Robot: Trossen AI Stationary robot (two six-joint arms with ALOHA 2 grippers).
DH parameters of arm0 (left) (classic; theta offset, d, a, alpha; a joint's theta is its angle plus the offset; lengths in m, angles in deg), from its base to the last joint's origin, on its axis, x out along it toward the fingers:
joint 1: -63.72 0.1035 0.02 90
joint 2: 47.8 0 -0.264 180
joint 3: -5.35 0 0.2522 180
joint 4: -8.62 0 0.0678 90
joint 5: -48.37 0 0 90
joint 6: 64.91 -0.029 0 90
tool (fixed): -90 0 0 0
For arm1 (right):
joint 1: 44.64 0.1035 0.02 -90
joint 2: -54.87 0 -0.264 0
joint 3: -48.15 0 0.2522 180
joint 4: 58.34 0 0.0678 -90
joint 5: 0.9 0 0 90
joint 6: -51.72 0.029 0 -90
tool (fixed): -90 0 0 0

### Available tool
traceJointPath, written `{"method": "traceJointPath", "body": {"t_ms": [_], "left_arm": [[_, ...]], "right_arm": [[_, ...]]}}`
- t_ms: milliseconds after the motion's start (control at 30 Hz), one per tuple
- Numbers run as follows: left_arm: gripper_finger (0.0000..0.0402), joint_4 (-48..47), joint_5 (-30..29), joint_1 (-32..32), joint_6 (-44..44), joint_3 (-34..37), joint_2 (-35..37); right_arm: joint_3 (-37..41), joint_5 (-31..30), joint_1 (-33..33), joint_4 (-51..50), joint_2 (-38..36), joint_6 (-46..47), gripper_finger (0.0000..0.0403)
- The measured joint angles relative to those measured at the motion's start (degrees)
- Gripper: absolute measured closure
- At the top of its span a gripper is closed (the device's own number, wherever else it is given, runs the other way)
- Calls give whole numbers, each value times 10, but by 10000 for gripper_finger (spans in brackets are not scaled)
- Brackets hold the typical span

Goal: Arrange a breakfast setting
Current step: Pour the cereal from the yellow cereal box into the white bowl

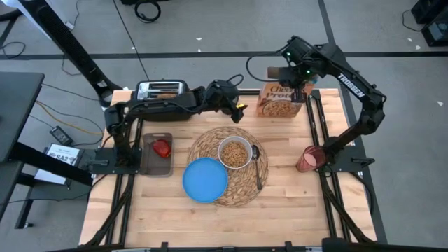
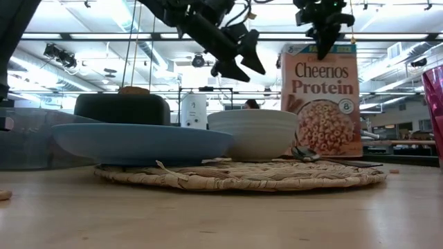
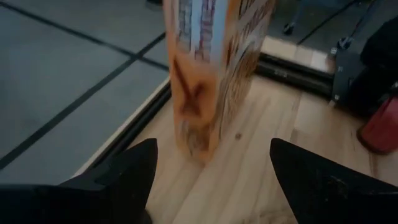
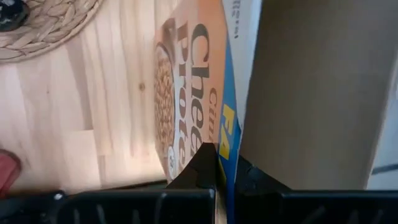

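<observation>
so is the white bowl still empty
No, the white bowl on the straw placemat holds cereal, seen from above.

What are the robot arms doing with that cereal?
The right gripper is shut on the top of the cereal box, which stands upright at the table's far edge. The left gripper hangs open beside it, holding nothing. The bowl on the placemat already has cereal in it, next to the plate.

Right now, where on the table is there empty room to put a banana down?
Bare wood lies along the near edge of the table, below the placemat, and between the placemat and the red cup. It is crowded around the plate, bowl and cereal box.
</observation>
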Motion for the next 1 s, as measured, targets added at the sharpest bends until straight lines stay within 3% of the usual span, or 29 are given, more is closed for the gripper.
{"method": "traceJointPath", "body": {"t_ms": [533, 1000], "left_arm": [[86, -111, -8, -43, 7, 0, 149], [86, -131, -17, -66, 16, 0, 200]], "right_arm": [[48, -28, -40, -24, -12, 49, 385], [52, -39, -15, -22, -37, 75, 246]]}}
